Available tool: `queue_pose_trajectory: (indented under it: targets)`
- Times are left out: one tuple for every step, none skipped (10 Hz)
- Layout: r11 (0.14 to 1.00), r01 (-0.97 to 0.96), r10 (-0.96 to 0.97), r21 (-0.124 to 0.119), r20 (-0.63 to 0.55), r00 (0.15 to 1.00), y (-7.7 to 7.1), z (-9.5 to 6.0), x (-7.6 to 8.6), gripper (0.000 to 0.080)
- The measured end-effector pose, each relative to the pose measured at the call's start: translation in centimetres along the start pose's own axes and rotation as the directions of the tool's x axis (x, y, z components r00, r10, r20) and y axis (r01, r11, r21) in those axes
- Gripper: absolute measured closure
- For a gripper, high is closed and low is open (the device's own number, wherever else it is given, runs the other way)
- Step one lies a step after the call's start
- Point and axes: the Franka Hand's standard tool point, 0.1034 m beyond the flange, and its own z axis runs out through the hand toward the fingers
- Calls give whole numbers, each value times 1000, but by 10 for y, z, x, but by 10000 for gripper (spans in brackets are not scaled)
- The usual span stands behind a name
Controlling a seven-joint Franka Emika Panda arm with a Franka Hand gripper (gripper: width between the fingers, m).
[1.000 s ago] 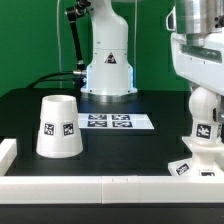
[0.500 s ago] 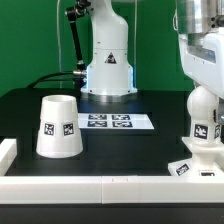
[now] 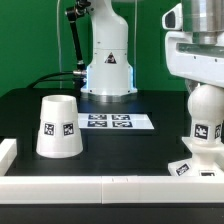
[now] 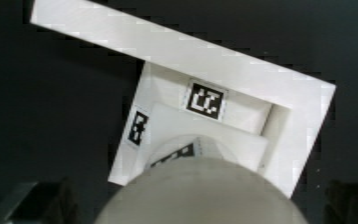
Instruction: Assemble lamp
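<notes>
The lamp's flat square base (image 3: 193, 166) lies at the exterior view's right, near the front rim. The round bulb (image 3: 205, 122) stands upright on it, tag facing the camera. The tapered shade (image 3: 58, 126) stands mouth down on the black table at the exterior view's left, well apart. My gripper (image 3: 203, 84) hangs straight over the bulb, its white body just above the bulb's top. In the wrist view the bulb (image 4: 197, 185) fills the space between the dark fingers of my gripper (image 4: 194, 208), with the tagged base (image 4: 167, 112) below. The jaws look apart on either side, holding nothing.
The marker board (image 3: 118, 122) lies flat at the table's middle. The robot's white pedestal (image 3: 108, 60) stands behind it with black cables beside. A white raised rim (image 3: 90, 186) runs along the front, and its corner (image 4: 247, 62) shows beside the base.
My gripper's body has turned above the bulb. The bulb, base and shade have stayed where they were.
</notes>
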Motion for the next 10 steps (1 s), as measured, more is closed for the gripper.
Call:
queue_pose_trajectory:
  targets:
    - [997,71,-71,0,0,997,0,0,0,101]
    - [978,211,-211,-9,-9,978,1,-1,1,101]
    - [935,353,-353,-27,-26,935,1,-3,3,101]
    - [856,516,-517,-47,-37,855,1,-5,4,101]
    - [775,629,-631,-54,-35,775,0,-6,5,101]
    - [718,693,-696,-57,-30,718,1,-6,7,101]
    - [677,734,-736,-60,-27,677,2,-6,8,101]
    - [635,770,-772,-63,-23,635,2,-5,9,101]
    - [570,819,-821,-66,-18,570,2,-5,9,101]
    - [522,851,-853,-68,-14,522,2,-5,10,101]
